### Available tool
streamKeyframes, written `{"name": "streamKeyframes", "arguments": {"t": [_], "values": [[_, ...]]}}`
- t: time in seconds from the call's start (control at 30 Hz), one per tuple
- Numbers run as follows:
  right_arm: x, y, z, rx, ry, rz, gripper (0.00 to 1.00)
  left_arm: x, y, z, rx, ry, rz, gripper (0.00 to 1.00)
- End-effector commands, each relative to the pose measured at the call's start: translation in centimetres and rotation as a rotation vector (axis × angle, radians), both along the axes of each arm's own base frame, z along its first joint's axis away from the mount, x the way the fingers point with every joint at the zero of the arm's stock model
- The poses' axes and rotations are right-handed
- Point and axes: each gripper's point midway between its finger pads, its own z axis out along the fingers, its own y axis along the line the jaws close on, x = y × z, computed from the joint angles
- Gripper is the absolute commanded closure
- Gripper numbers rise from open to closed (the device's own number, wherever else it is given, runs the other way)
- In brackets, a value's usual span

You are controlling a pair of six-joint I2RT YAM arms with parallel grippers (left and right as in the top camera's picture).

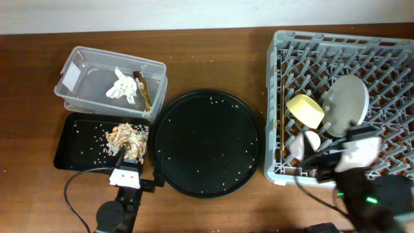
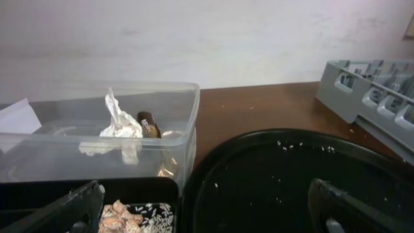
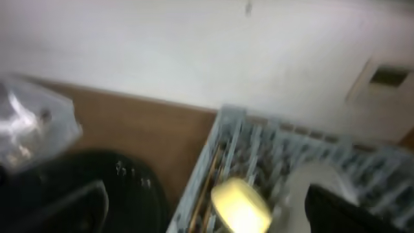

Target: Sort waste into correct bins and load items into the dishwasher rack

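The right gripper [image 1: 320, 160], jaws spread wide and holding nothing, is hovering over the near-left corner of the rack [image 1: 388, 45] by the table's right edge. With its wrist view blurred, a careless descent here is risking a knock against the pink cup [image 1: 301, 144] and bowl [image 1: 305, 110] just beyond the fingers, or against the plate [image 1: 346, 103], which is standing on edge between pegs and looks apt to tip. Chopsticks [image 1: 283, 116] are lying along the rack's left wall; the blue cup is not showing. The left gripper [image 2: 207, 194], likewise wide and empty, is pointing level toward the far edge, one finger over the black tray [image 1: 71, 139] and the other over the round tray [image 1: 207, 103]. Dropping straight down could be catching both rims and scattering the scraps [image 1: 126, 136] just ahead. Tissue [image 1: 121, 85] and wrapper [image 1: 143, 90] are lying in the tub [image 1: 77, 61] near the far-left corner
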Motion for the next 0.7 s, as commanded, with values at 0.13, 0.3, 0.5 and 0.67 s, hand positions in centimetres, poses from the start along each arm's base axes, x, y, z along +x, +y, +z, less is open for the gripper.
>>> {"name": "streamKeyframes", "arguments": {"t": [0.13,0.3,0.5,0.67], "values": [[1.3,0.6,-12.8,0.007,-0.15,0.029,0.02,0.1,0.2,-0.1,0.012,-0.003,0.011,0.01],[1.8,0.7,-15.9,0.008,-0.156,0.029,0.02,0.1,0.2,-0.1,0.012,-0.003,0.011,0.01],[2.0,0.7,-16.4,0.009,-0.168,0.029,0.02,0.1,0.2,-0.1,0.012,-0.003,0.011,0.01],[2.0,0.7,-16.4,0.009,-0.167,0.029,0.02,0.1,0.2,-0.1,0.012,-0.003,0.011,0.01]]}}
